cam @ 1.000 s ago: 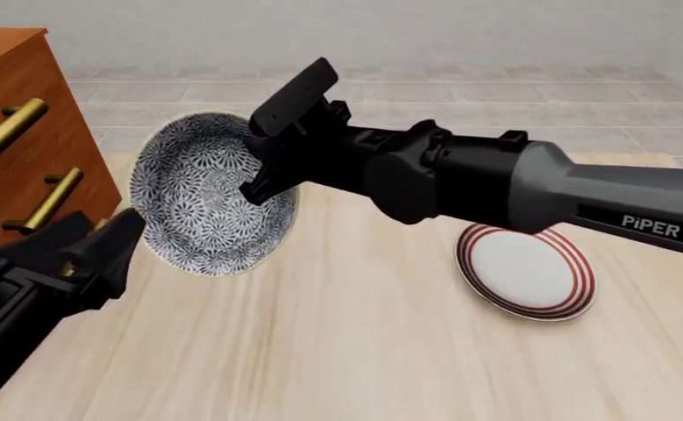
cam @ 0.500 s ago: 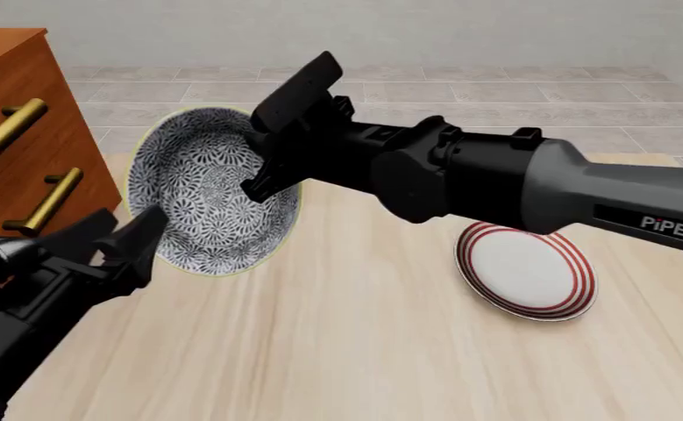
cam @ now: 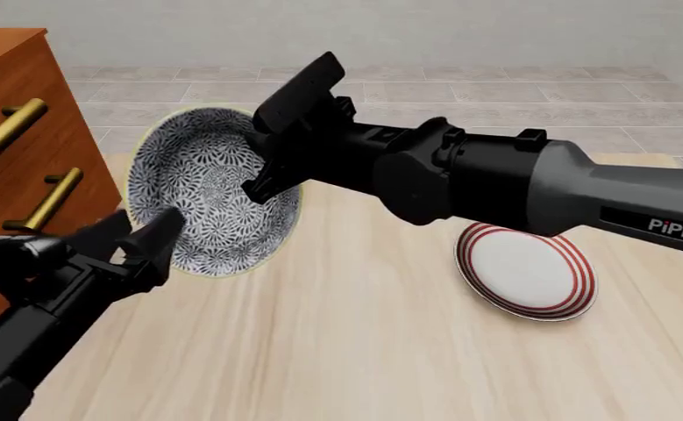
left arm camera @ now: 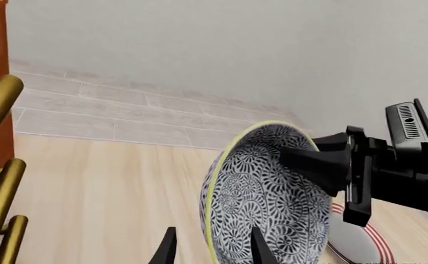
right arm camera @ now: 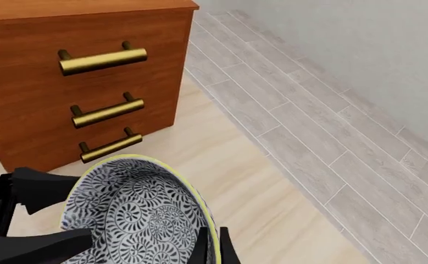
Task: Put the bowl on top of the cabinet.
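The bowl is dark-blue-and-white floral with a cream rim. The cabinet is reddish-brown, its handles brass. The plate is white with red rings.

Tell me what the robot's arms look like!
Both arms are black. The right arm has a smooth grey sleeve section with white "PiPER" lettering. Its gripper has pointy black fingers and a boxy black block on top. The left gripper has black wedge-shaped fingers too. No loose cables show.
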